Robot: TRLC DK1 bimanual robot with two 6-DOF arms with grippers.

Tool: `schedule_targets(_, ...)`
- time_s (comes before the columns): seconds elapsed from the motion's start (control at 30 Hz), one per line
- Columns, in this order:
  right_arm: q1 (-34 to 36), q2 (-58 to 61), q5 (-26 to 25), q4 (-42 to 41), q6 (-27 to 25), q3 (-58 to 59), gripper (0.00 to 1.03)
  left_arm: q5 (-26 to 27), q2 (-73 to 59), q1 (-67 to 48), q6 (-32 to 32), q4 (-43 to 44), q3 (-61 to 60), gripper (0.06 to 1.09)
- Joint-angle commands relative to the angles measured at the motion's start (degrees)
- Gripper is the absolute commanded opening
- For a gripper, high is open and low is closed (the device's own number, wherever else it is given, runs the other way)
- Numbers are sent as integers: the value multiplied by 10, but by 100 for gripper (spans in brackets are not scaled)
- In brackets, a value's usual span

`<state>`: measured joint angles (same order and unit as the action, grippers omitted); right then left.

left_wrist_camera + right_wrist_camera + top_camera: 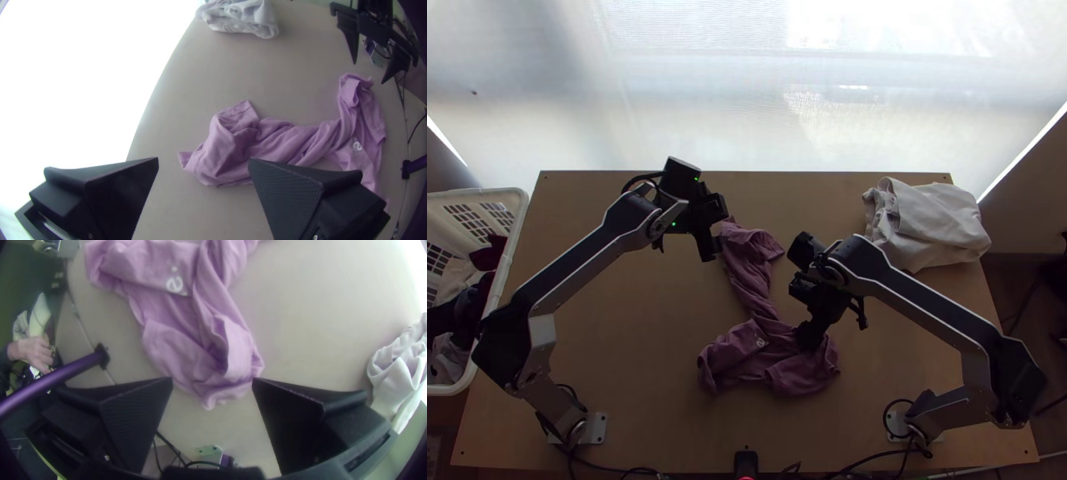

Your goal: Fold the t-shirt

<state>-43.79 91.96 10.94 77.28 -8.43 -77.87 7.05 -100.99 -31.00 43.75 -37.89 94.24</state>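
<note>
- We've got the mauve t-shirt (727, 364) lying bunched on the wooden table (627, 320), around the middle and running down toward the near edge. Not folded flat.
- Far end of it is a crumpled lobe, then a narrow, twisted run, then a wider rumpled part nearer us with a small white print (761, 342) on it.
- Our left gripper (720, 232) is released: its two black fingers stand wide apart, nothing between the pads. It sits just beside the shirt's far end, on the left side.
- Our right gripper (797, 314) is released too, fingers well apart, nothing clamped. From the top view its near finger overlaps the shirt's wide near part; we can't tell whether it touches.
- We see a white cloth (931, 224) piled in loose folds at the table's far right corner, well apart from the shirt.
- Off the left edge we have a white plastic basket (519, 216), slotted walls, with a dark red garment (487, 254) and some pale cloth (455, 280) inside.
- We've got a short black stand (745, 464) at the middle of the near edge, with black cables (607, 467) running along that edge.
</note>
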Motion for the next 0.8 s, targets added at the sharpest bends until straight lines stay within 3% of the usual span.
schedule_targets(0.0, -31, -46, 5, -37, -11, 99, 83, -32, -64, 1, 40, 76, -3, 104)
schedule_targets(0.43, -16, 1, 9, -180, -39, 144, 78, -50, -85, -12, 26, 70, 27, 104)
schedule_targets(0.77, 33, 15, -15, -196, -84, 117, 78, -61, -72, -27, 21, 62, 28, 104)
